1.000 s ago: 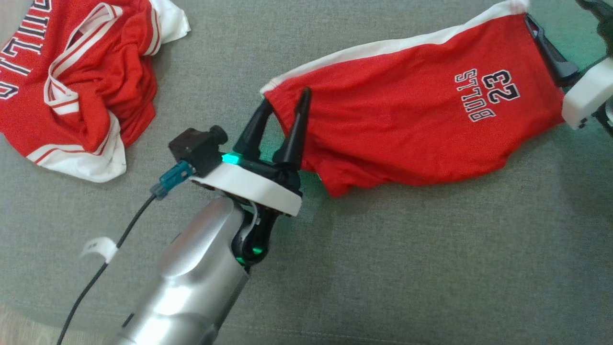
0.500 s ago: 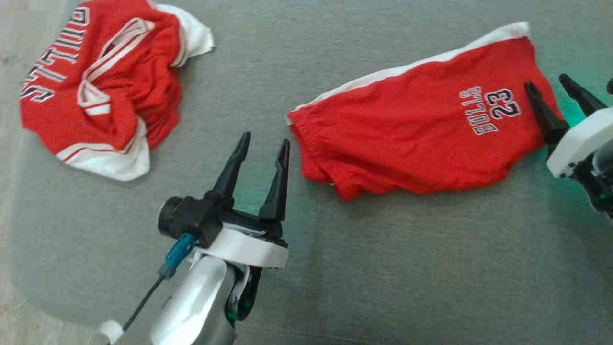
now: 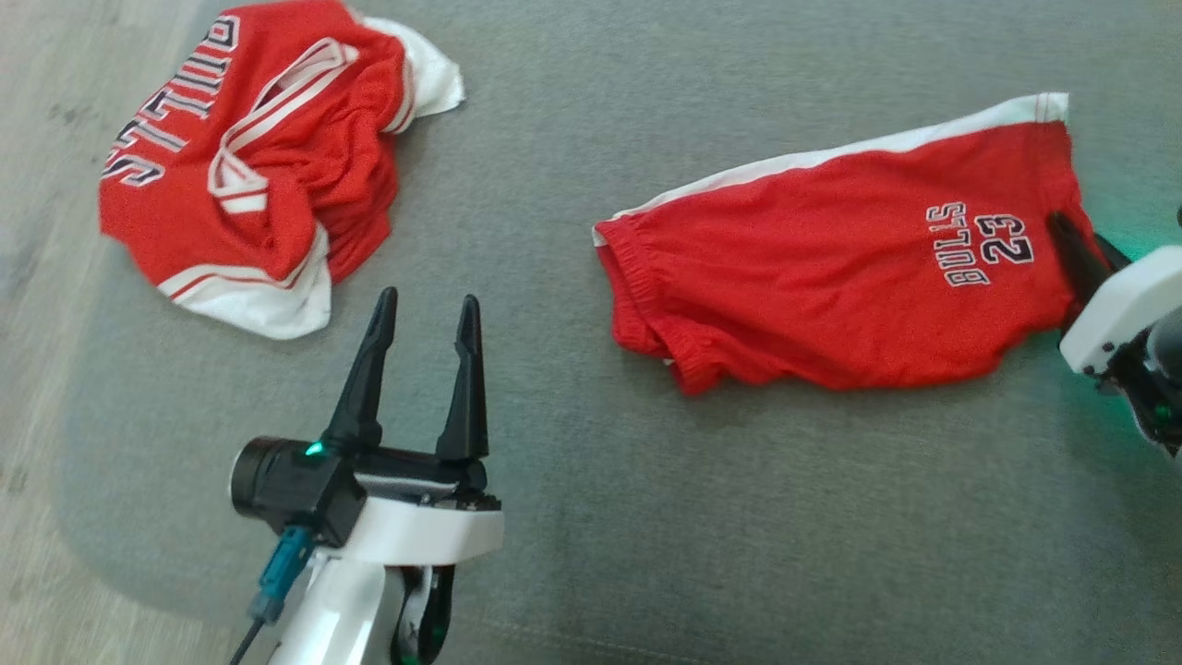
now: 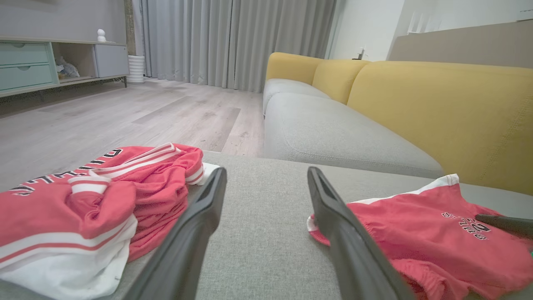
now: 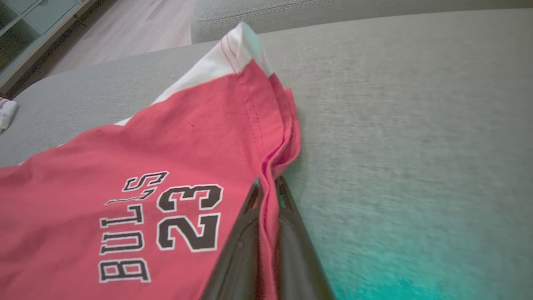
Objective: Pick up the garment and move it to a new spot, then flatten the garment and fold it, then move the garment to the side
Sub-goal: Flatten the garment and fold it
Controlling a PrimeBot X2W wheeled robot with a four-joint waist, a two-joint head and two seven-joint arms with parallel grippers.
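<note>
The garment, red shorts (image 3: 831,277) printed "BULLS 23" with a white side stripe, lies spread on the grey cushion (image 3: 739,517). My right gripper (image 3: 1064,229) is at the shorts' right edge. In the right wrist view its fingers (image 5: 250,233) are shut on the folded hem of the shorts (image 5: 145,158). My left gripper (image 3: 428,297) stands open over bare cushion, left of the waistband and apart from it. The left wrist view has its fingers (image 4: 195,225) wide apart with nothing between them, the shorts (image 4: 437,237) at the right.
A crumpled red and white jersey (image 3: 259,166) lies at the cushion's far left, also at the left (image 4: 83,200) in the left wrist view. Wood floor (image 3: 46,277) runs along the cushion's left edge. A yellow backrest (image 4: 437,116) rises beyond the shorts.
The head camera has shifted. My left gripper drew back from the waistband, staying open. My right gripper stood open at the hem half a second ago and has now shut on it.
</note>
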